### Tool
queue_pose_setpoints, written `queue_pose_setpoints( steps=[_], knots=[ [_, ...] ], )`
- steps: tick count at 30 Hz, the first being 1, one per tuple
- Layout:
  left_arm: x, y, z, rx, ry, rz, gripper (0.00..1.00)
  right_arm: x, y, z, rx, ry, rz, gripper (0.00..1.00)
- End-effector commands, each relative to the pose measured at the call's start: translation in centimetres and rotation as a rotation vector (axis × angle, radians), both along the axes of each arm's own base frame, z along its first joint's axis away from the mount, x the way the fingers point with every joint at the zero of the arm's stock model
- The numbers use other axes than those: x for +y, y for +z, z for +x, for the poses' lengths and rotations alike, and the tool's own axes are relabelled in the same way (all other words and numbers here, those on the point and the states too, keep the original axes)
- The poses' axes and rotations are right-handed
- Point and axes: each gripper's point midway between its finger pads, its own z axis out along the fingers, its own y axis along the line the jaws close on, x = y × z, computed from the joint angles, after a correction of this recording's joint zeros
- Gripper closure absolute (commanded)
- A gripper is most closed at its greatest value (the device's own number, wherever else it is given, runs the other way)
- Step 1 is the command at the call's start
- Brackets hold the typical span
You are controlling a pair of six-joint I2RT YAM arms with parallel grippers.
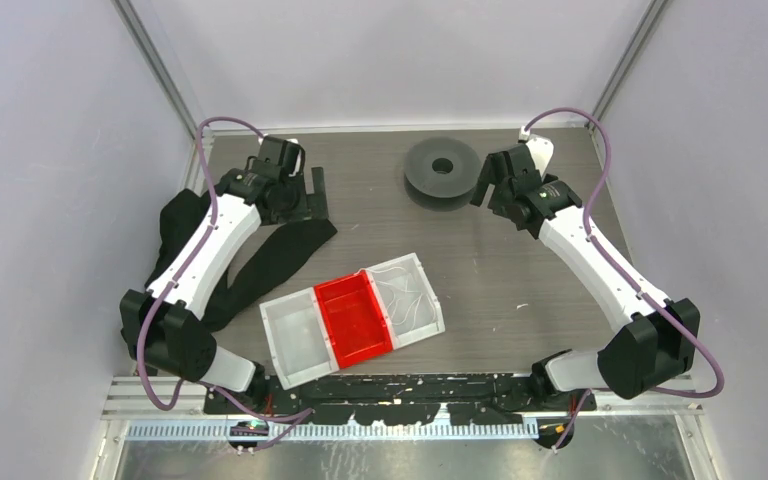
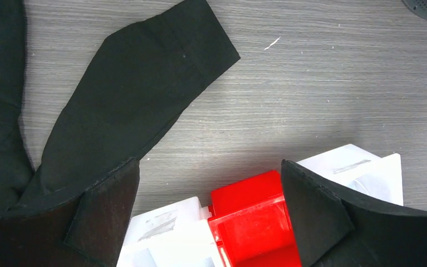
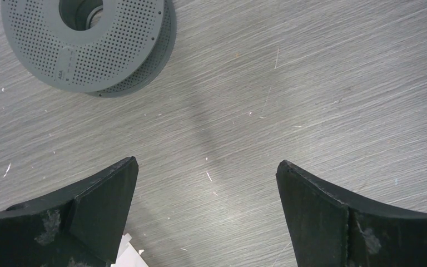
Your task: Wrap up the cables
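The cables (image 1: 406,291) are thin white wires curled loosely inside the right-hand white bin (image 1: 437,312) of a three-bin row in the middle of the table. My left gripper (image 1: 312,195) is open and empty at the far left, well away from the bins. In the left wrist view it (image 2: 208,183) hovers over bare table, with the bins at the bottom, between and behind its fingertips. My right gripper (image 1: 481,186) is open and empty beside the grey spool (image 1: 442,170). In the right wrist view it (image 3: 205,178) is over bare table, the spool (image 3: 89,44) ahead to its left.
A red bin (image 1: 355,318) sits between the cable bin and another white bin (image 1: 295,338); the red bin (image 2: 250,222) also shows in the left wrist view. A wide black fabric strap (image 1: 270,260) lies left of the bins and under the left arm. Walls enclose the table.
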Motion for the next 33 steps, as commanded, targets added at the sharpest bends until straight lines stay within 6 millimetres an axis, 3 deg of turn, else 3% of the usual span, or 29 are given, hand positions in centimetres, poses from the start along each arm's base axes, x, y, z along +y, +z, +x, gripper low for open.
queue_pose_setpoints(
  steps=[1, 17, 21, 25, 29, 33],
  knots=[
    [-0.6, 1.7, 0.5, -0.073, -0.023, -0.043, 0.0, 0.2, 1.4, 0.4, -0.058, 0.001, 0.025, 0.0],
    [-0.9, 1.7, 0.3, -0.087, -0.032, -0.066, 0.0, 0.8, 0.6, 0.4, -0.055, 0.003, 0.067, 0.0],
    [-2.1, 1.1, 0.1, -0.078, -0.063, -0.123, 0.0, 1.3, 0.0, 0.4, -0.051, 0.002, 0.123, 0.0],
    [-5.1, 1.1, -0.5, -0.048, -0.164, -0.263, 0.0, 2.0, -0.9, 0.9, -0.05, 0.011, 0.31, 0.0],
    [-8.4, 1.7, -0.6, -0.054, -0.231, -0.446, 0.0, 2.6, -1.5, 2.9, -0.075, 0.009, 0.56, 0.0],
    [-12.1, 3.7, 2.9, -0.159, -0.212, -0.698, 0.0, 2.7, -1.2, 4.3, -0.083, -0.001, 0.635, 0.0]
  ],
)
